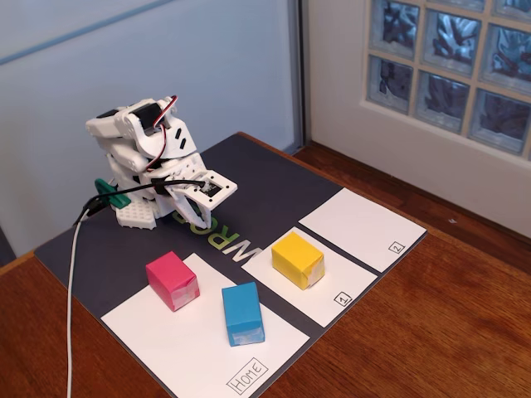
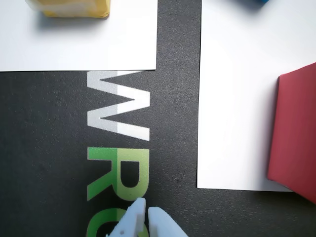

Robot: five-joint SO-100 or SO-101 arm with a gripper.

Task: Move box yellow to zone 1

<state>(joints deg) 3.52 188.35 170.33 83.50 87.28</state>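
- Yellow box (image 1: 298,259) lay on the zone 1 sheet (image 1: 348,286), toward the sheet's far end; the task looked already met.
- Tool (image 2: 146,213) hung folded back over the dark mat (image 1: 257,182), fingers together, holding nothing.
- Risk: any further reach could nudge the box off its sheet.
- Pink block (image 1: 172,280) and blue block (image 1: 243,313) sat on the Home sheet (image 1: 191,348) near the surface's front edge; the zone 2 sheet (image 1: 361,228) was bare; nothing obstructed.

Yellow box (image 1: 298,259), pink block (image 1: 172,279), blue block (image 1: 242,313), white sheets (image 1: 328,294), dark mat (image 1: 257,178) lettered white and green
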